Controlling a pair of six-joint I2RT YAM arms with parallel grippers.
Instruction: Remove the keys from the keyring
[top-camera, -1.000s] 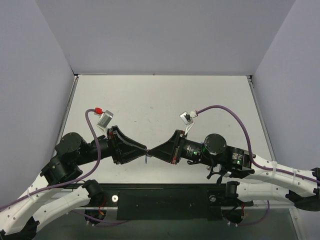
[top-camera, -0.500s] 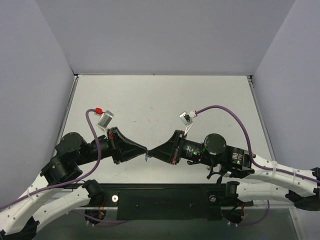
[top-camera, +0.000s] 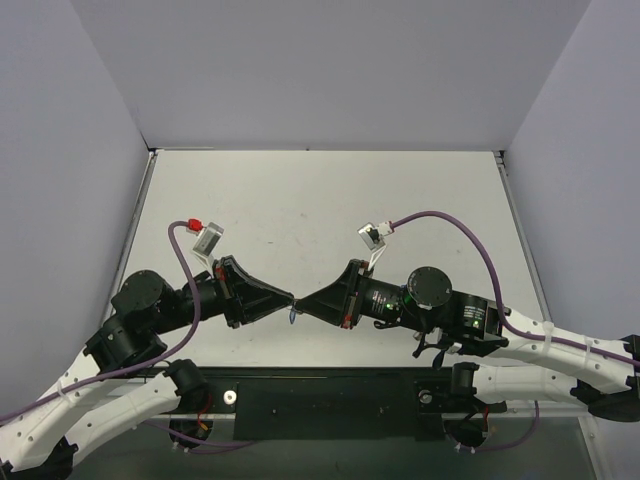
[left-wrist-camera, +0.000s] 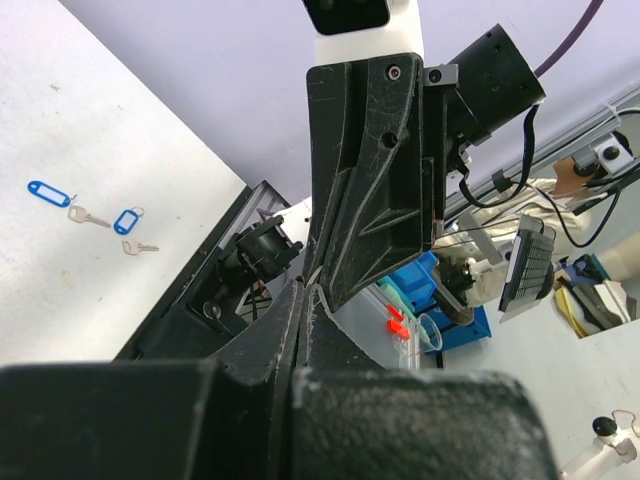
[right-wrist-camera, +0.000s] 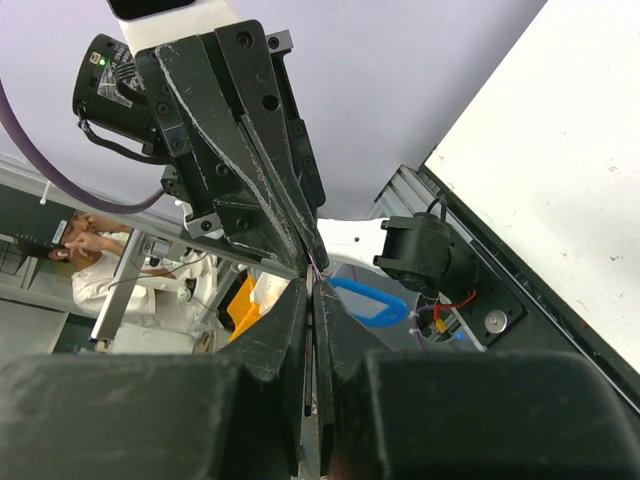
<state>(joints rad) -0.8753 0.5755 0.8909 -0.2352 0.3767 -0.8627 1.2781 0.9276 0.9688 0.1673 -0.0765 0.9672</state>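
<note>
While tips touch, left gripper (left-wrist-camera: 305, 293), right gripper (right-wrist-camera: 312, 288) clamp keyring (right-wrist-camera: 363, 302) (dangling between).

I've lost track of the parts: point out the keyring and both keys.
keyring (right-wrist-camera: 365, 303): right wrist view, on its hanging blue tag.
first key (left-wrist-camera: 88, 216): left wrist view, on its silver shank, beside the farther blue tag.
second key (left-wrist-camera: 140, 246): left wrist view, on its silver shank.

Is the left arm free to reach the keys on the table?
Probably not yet: the left tool and the right tool are shut tip to tip on the keyring; the keys lie uncovered.
</note>
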